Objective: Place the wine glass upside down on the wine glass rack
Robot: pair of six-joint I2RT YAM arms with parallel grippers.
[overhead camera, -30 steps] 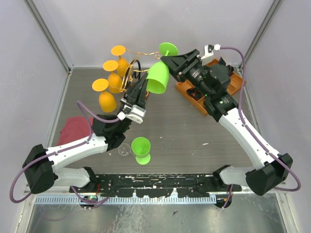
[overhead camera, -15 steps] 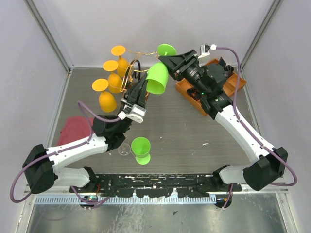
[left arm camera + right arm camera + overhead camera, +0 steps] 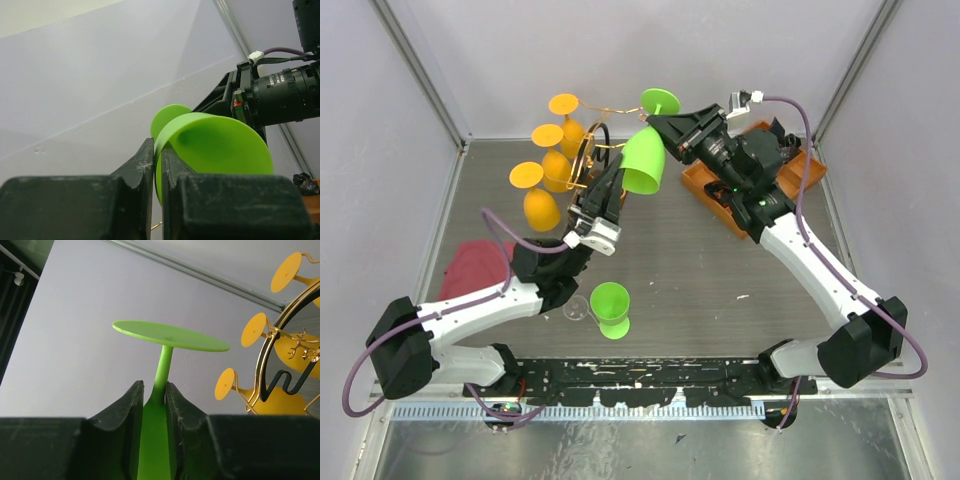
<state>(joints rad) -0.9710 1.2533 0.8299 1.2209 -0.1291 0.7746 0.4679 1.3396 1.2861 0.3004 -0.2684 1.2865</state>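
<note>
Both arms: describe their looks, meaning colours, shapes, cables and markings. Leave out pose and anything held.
The left arm and right arm match: white tube-like links between chunky black joints. A mauve cable loops loosely along each; the right one's ends in a small white connector. The left gripper and right gripper are black, with flat wedge-shaped fingers showing pale scuffs.

This looks like a robot lab. A cluttered gray wood-grain table (image 3: 700, 270) sits inside plain pale walls (image 3: 620, 50), with metal posts (image 3: 420, 72) at the far corners. Two white and black robot arms (image 3: 470, 315) are bolted at the near edge, with purple cables (image 3: 785, 99) and a slotted metal rail (image 3: 620, 411).
</note>
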